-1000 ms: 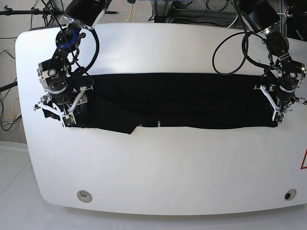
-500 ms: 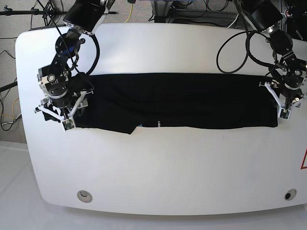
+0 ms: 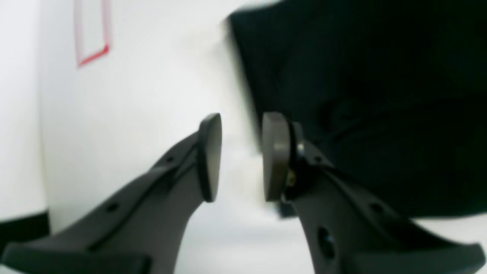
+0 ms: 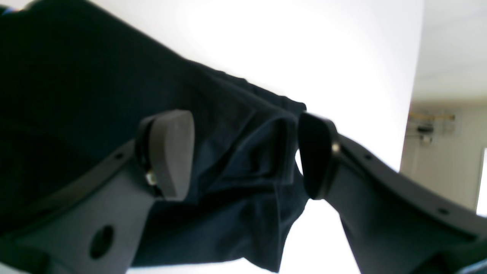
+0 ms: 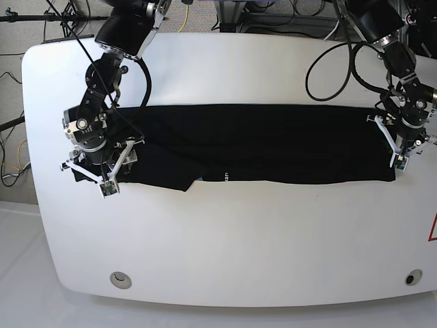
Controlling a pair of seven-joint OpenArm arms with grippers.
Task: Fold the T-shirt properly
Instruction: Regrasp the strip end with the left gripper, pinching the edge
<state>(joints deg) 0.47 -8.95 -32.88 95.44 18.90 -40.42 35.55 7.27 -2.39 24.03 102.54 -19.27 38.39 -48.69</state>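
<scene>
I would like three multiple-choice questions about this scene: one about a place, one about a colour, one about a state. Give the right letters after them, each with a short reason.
1. Where does the T-shirt lie on the table?
A. in a long band from side to side
B. in a heap at the near edge
C. hanging over the far edge

2. What colour is the T-shirt's fabric?
A. white
B. black
C. red

3. How do the jaws of the right gripper stand?
A. shut on bare table
B. shut flat together
C. open, with nothing between them

Answers:
1 A, the base view shows it stretched between both arms.
2 B, every view shows dark cloth.
3 C, the right wrist view shows a wide, empty gap above the cloth.
</scene>
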